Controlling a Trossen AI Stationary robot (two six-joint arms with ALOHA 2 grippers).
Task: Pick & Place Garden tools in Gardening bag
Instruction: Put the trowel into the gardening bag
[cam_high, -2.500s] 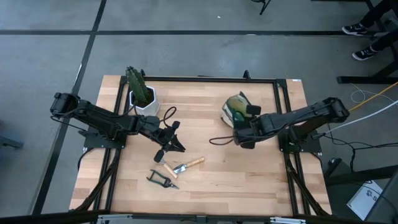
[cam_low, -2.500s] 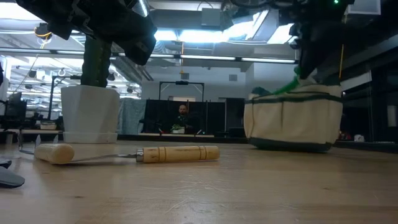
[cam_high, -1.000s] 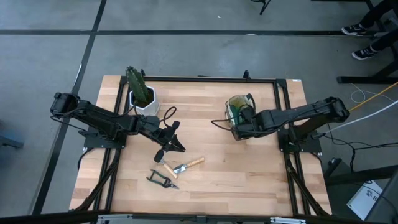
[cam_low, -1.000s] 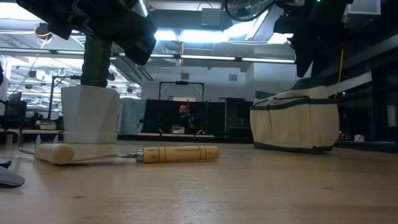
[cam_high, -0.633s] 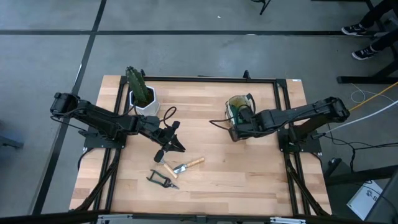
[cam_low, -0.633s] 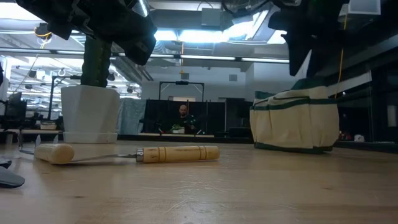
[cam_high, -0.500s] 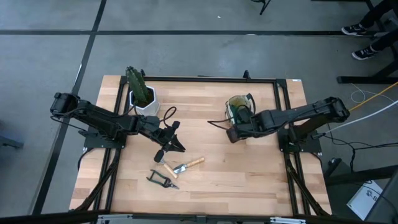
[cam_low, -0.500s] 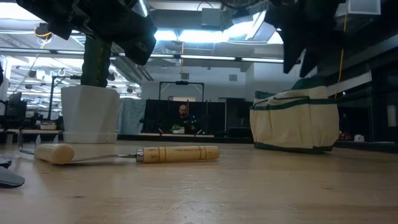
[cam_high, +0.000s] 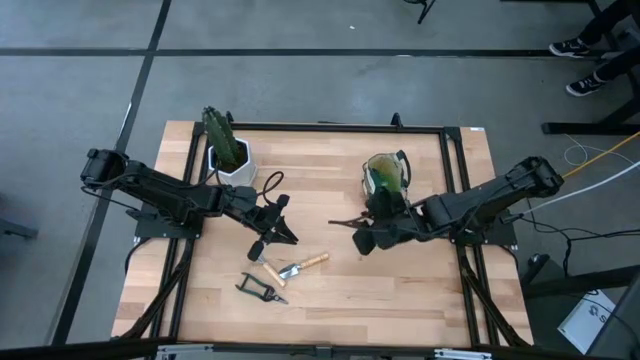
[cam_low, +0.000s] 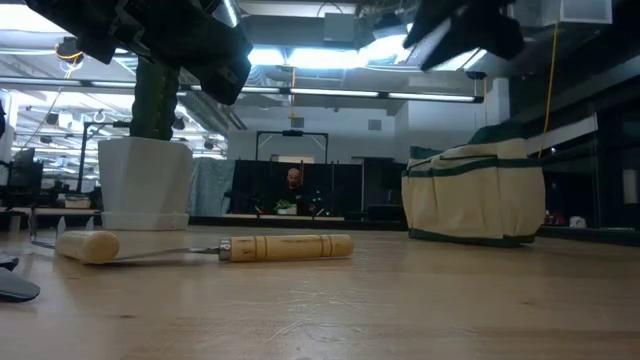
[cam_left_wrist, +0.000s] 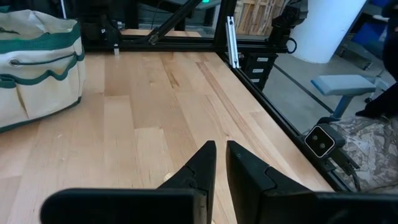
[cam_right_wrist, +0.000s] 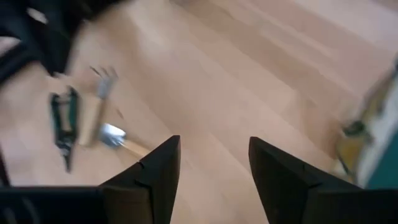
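The tan gardening bag (cam_high: 385, 176) with green trim stands upright on its base at the table's right rear, and green shows in its open top. A wooden-handled trowel (cam_high: 303, 265), a claw rake (cam_high: 266, 270) and green-handled shears (cam_high: 260, 290) lie flat on the table near its front middle. My right gripper (cam_high: 360, 240) hovers open over bare wood between the bag and the tools, with nothing between its fingers (cam_right_wrist: 158, 171). My left gripper (cam_left_wrist: 219, 155) hangs shut just behind the tools (cam_high: 272, 236), holding nothing.
A white pot (cam_high: 232, 158) with a green cactus-like plant stands at the rear left, with a dark cable loop (cam_high: 270, 183) beside it. A black frame (cam_high: 450, 180) runs round the table top. Bare wood (cam_high: 400, 290) lies front right.
My right gripper has left the bag's near side and gone toward the table's near edge and a little left, toward the tools, with nothing in it. The bag stays upright where it was. The tools have not moved.
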